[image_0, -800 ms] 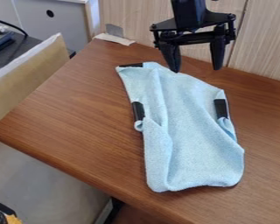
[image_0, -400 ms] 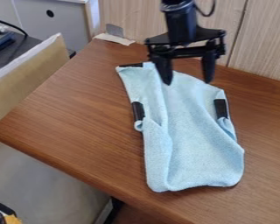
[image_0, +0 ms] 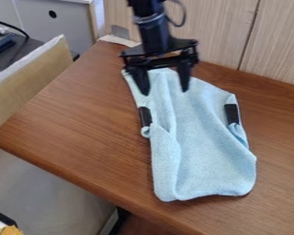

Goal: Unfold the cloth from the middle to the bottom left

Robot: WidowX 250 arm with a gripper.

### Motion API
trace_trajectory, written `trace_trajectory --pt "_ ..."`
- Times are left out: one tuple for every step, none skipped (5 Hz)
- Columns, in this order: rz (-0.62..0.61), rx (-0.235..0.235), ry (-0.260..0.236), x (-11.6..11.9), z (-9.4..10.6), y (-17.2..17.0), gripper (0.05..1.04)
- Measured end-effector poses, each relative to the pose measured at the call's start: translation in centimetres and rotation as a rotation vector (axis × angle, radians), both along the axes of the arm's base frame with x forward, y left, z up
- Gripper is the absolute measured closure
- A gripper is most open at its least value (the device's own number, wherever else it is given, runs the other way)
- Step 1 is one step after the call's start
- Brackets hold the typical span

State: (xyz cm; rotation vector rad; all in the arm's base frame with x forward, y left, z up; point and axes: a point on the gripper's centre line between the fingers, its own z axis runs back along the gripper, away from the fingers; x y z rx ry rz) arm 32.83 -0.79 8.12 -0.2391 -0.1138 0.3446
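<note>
The black gripper (image_0: pixel 165 93) hangs over the upper left part of the cloth, its two fingers spread apart with nothing between them. Light blue cloth (image_0: pixel 205 142) lies lengthwise on the wooden table, partly folded, with a long fold down its left side and a smaller one at the lower right edge. Black patches show at the cloth's left edge and right edge. The gripper covers part of the cloth's top edge.
The brown table (image_0: pixel 82 124) has its rounded left corner and front edge in view. A wood-grain panel (image_0: pixel 272 41) stands along the back. Tape (image_0: pixel 117 40) sits at the table's back left corner, and a tan board (image_0: pixel 33 78) is at the left.
The gripper has moved left and somewhat down in the view, from above the cloth's top right to over its upper left. The cloth has not moved.
</note>
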Motion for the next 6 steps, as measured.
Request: trace_trajectory --pt "0.095 0.06 0.0 -0.6 -1.6 1.4 0.083" --pt "0.155 0.079 -0.005 -1.1 -2.7 1.8 0.083" --pt "0.187 0.096 -0.015 -1.0 -3.2 2.0 0.083" --pt "0.209 0.106 0.001 -1.0 -4.3 2.2 0.083" --pt "0.217 0.081 -0.022 -1.0 -5.6 2.1 0.083" --pt "0.225 0.074 0.01 -1.2 -7.0 2.3 0.083"
